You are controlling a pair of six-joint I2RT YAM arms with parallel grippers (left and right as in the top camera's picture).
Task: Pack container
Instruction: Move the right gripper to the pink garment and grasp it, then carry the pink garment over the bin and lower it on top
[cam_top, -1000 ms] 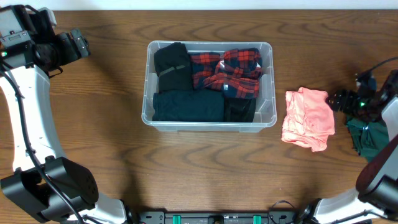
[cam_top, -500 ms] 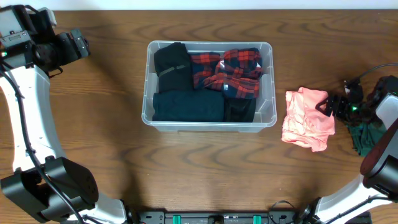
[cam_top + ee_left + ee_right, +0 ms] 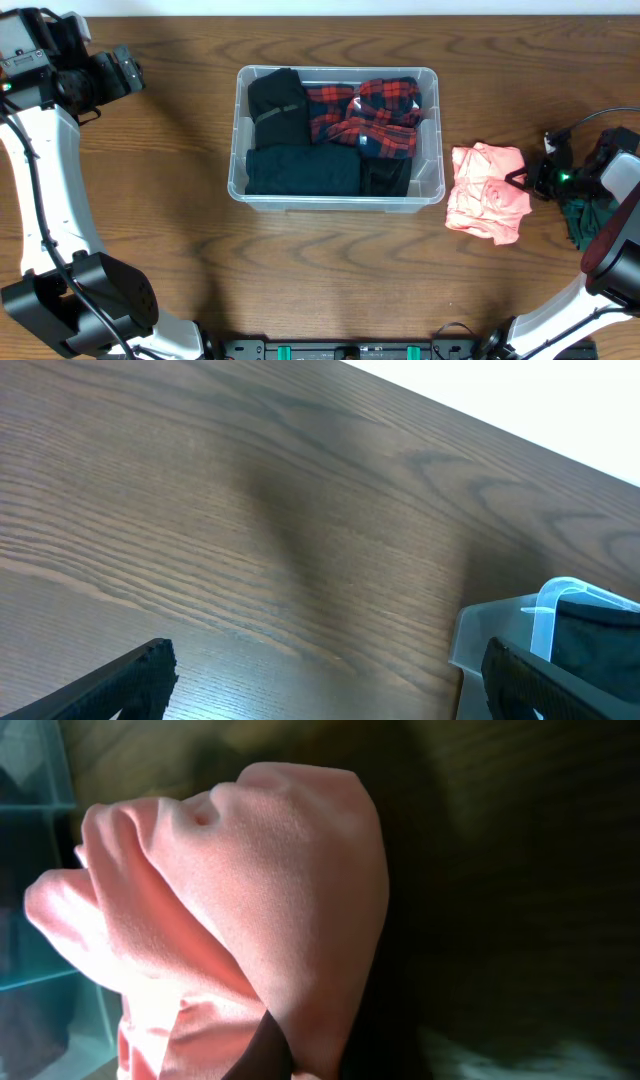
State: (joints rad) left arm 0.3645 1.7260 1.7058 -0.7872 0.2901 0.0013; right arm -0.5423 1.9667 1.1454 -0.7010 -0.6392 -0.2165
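Observation:
The container, a clear plastic bin, stands mid-table. It holds black folded garments, a red plaid shirt and a dark folded piece. A crumpled pink cloth lies on the table to its right. My right gripper is shut on that cloth's right edge. In the right wrist view the pink cloth fills the left and middle of the frame, pinched at the bottom by my right gripper. My left gripper hovers far left, its jaws open over bare wood.
A dark green cloth lies at the table's right edge behind my right gripper. The container's corner shows in the left wrist view, its wall in the right wrist view. Bare wood lies in front of the container.
My right gripper moved left to the pink cloth and shut on its right edge. The cloth bunched and shifted slightly left. The left arm has not moved.

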